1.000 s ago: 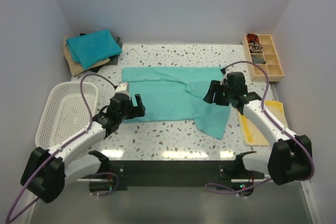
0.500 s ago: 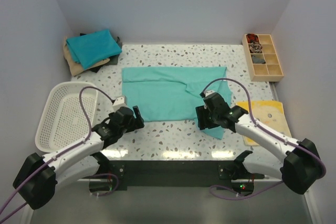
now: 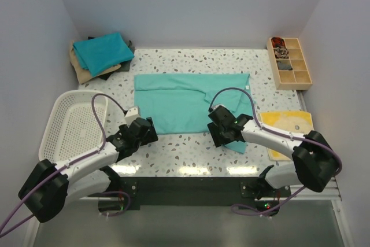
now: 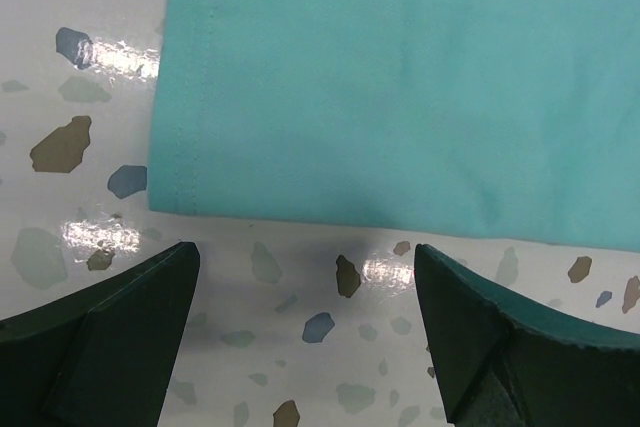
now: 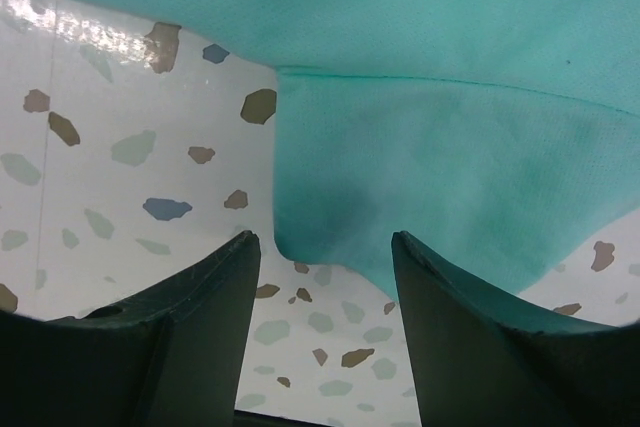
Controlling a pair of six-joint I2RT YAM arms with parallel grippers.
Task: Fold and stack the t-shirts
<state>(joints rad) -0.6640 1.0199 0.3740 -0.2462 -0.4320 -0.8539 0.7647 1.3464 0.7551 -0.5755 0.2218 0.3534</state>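
Sea-green t-shirt (image 3: 179, 99) lies spread flat in the middle of the speckled surface (image 3: 191, 148). It is not folded up yet. A flap (image 5: 430, 177) of it sticks out toward the near edge on the right side.

A second ago the right end effector (image 3: 224, 132) was over the far right part of the shirt. Now it has come to the near edge, low over that flap. Its fingers are partly open, one on each side of the flap's corner, and they do not pinch the cloth yet. The left end effector (image 3: 141, 131) has pulled back a little. It now sits just off the near left corner (image 4: 175, 192) of the shirt. It is wide open and holds nothing.

So both arms look lined up along the near edge. That likely means the next job is to grab this edge and fold it over. At the back left, a teal-blue t-shirt (image 3: 103, 50) sits folded on top of a small pile. This shirt likely goes there after.
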